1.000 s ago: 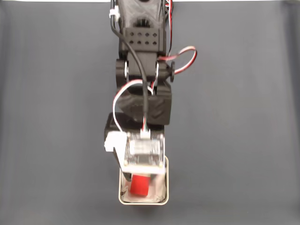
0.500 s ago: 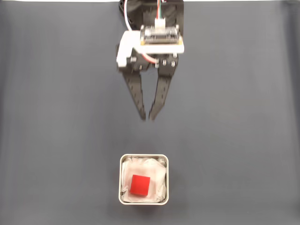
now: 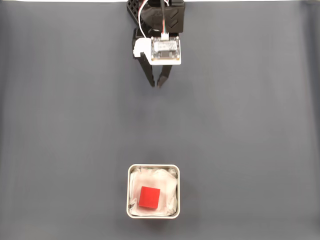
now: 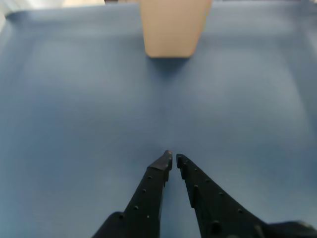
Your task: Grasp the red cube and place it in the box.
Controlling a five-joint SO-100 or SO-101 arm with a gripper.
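Since half a second ago the arm has pulled back to the far edge of the worktop (image 3: 250,125), and the gripper (image 3: 155,86) now sits well apart from the box (image 3: 153,166). Its jaws are nearly pressed together, tips almost touching, gripping nothing, same story in the wrist view (image 4: 173,159). Red cube (image 3: 149,197) lies inside the box on the white lining, near the worktop's front edge.

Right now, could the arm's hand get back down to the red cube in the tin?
Probably yes. The red cube sits uncovered in the open tin, and bare mat lies between it and the shut hand, which would need to open first.
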